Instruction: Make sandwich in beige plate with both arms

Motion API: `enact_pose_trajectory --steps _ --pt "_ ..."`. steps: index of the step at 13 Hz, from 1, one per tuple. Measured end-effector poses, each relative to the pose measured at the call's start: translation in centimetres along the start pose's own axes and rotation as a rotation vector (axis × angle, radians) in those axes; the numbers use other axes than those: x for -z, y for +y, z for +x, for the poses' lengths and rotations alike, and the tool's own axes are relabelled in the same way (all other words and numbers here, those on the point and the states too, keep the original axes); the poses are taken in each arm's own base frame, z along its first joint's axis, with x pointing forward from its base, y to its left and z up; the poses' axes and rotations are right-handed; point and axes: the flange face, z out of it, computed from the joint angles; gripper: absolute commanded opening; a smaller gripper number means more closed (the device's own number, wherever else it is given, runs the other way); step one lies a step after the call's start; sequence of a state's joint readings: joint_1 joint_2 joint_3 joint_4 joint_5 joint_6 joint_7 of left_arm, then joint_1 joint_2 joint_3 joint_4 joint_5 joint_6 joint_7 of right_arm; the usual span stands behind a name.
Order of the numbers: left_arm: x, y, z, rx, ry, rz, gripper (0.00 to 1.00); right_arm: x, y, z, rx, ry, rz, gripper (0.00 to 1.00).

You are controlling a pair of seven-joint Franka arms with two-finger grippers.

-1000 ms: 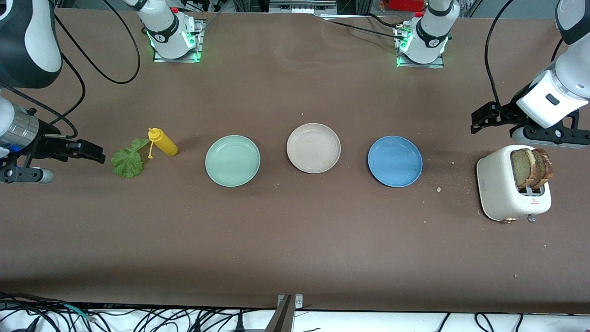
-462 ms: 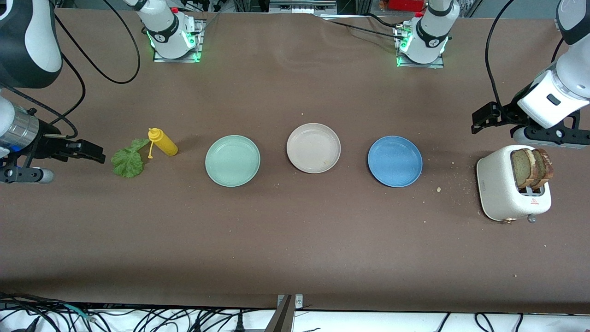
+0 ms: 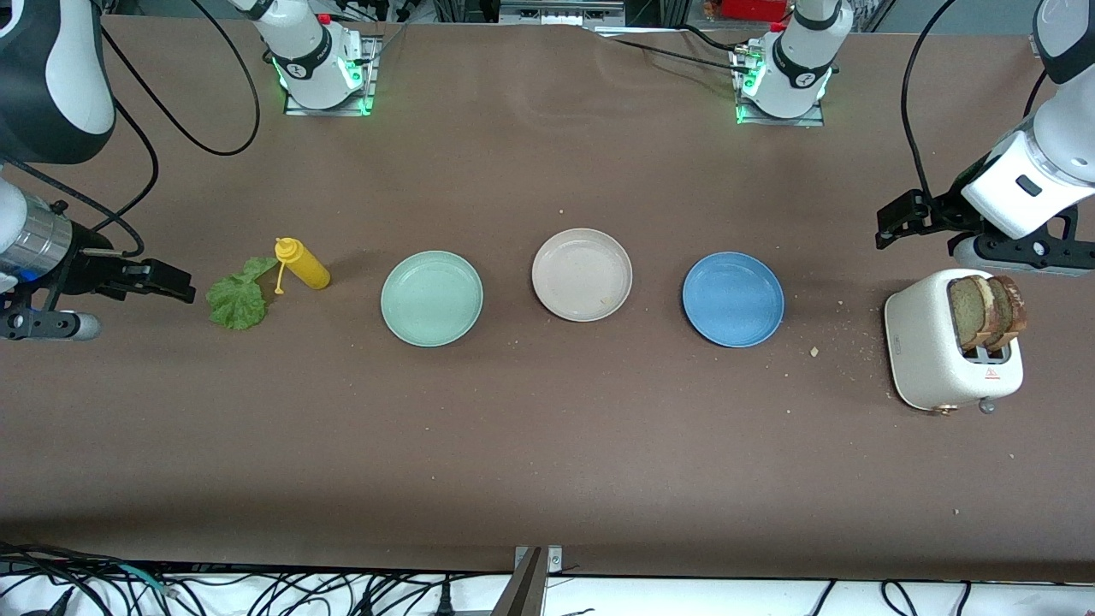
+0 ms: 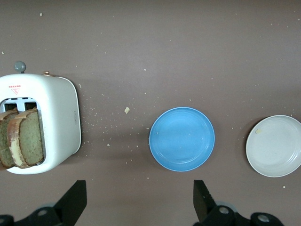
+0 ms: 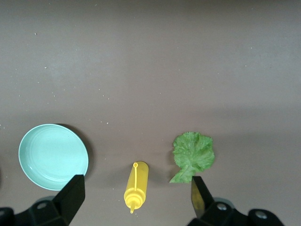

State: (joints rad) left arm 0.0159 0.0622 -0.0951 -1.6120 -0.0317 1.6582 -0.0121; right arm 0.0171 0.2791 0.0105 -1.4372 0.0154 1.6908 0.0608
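The left end effector (image 3: pixel 890 224) is held spread and empty above the tabletop (image 3: pixel 547 445) beside the toaster (image 3: pixel 928 351), in which two bread slices (image 3: pixel 988 310) stand. The right end effector (image 3: pixel 175 284) is likewise spread, just beside the lettuce leaf (image 3: pixel 236 299) and mustard bottle (image 3: pixel 303 264). The beige plate (image 3: pixel 582 274) is seen bare between the green plate (image 3: pixel 431 298) and blue plate (image 3: pixel 733 299).

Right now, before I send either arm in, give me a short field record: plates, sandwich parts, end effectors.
beige plate: bare, between mint green plate and blue plate
bread slices: two, upright in white toaster
lettuce leaf: flat on table, beside yellow bottle
left end effector: open, holding nothing, hanging by the toaster
right end effector: open, holding nothing, hanging by the lettuce
sandwich: not started
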Motion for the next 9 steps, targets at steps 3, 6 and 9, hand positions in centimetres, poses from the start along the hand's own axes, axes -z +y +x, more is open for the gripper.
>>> enact_pose_trajectory --steps 3,6,9 --pt "-0.1 -0.04 0.05 0.001 -0.002 0.0 1.0 0.0 0.02 0.0 0.0 0.0 0.0 1.0" --pt "-0.43 -0.12 0.19 0.002 -0.008 -0.001 1.0 0.0 0.05 0.0 -0.001 0.0 0.0 1.0" --pt "-0.74 -0.24 0.27 0.004 -0.016 -0.001 1.0 0.0 0.11 0.01 -0.002 0.0 0.0 1.0"
